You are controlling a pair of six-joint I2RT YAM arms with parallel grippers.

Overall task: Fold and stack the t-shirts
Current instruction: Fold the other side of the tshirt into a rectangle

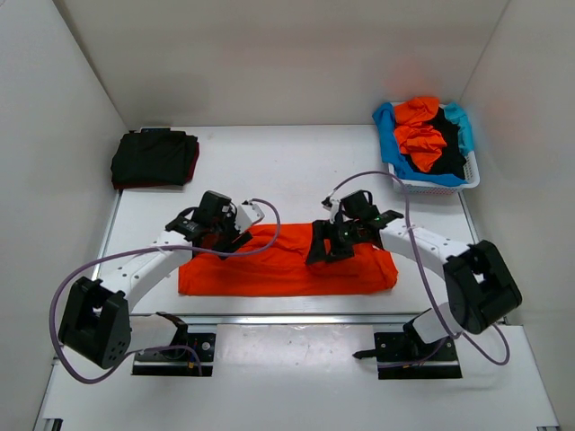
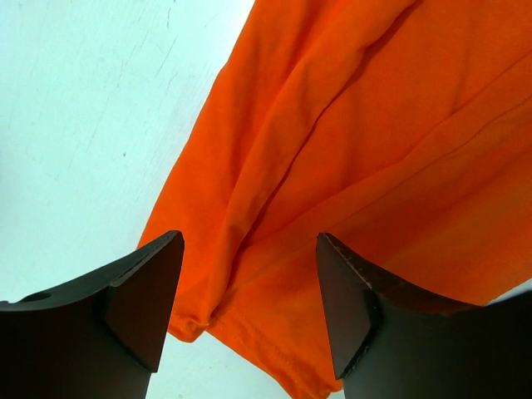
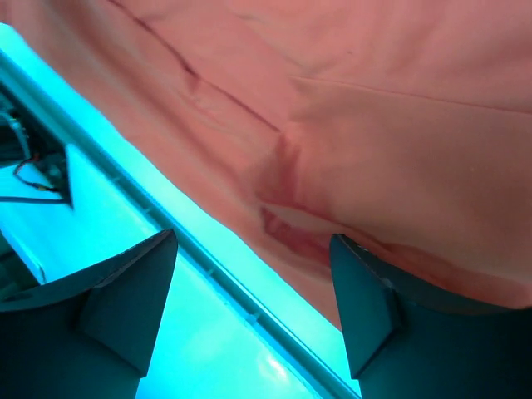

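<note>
A bright orange t-shirt [image 1: 283,269] lies folded into a long flat band near the table's front edge. My left gripper [image 1: 232,235] is open and empty above the band's left part; in the left wrist view the orange cloth [image 2: 349,166] with its hem fills the space between and beyond the fingers. My right gripper [image 1: 328,247] is open and empty over the band's right half; the cloth looks pinkish in the right wrist view [image 3: 349,100]. A folded stack of black and dark red shirts [image 1: 154,159] lies at the far left.
A white lattice basket [image 1: 431,175] at the far right holds crumpled orange, black and light blue shirts. White walls close in the table on three sides. The table's front rail [image 3: 208,266] runs just below the orange band.
</note>
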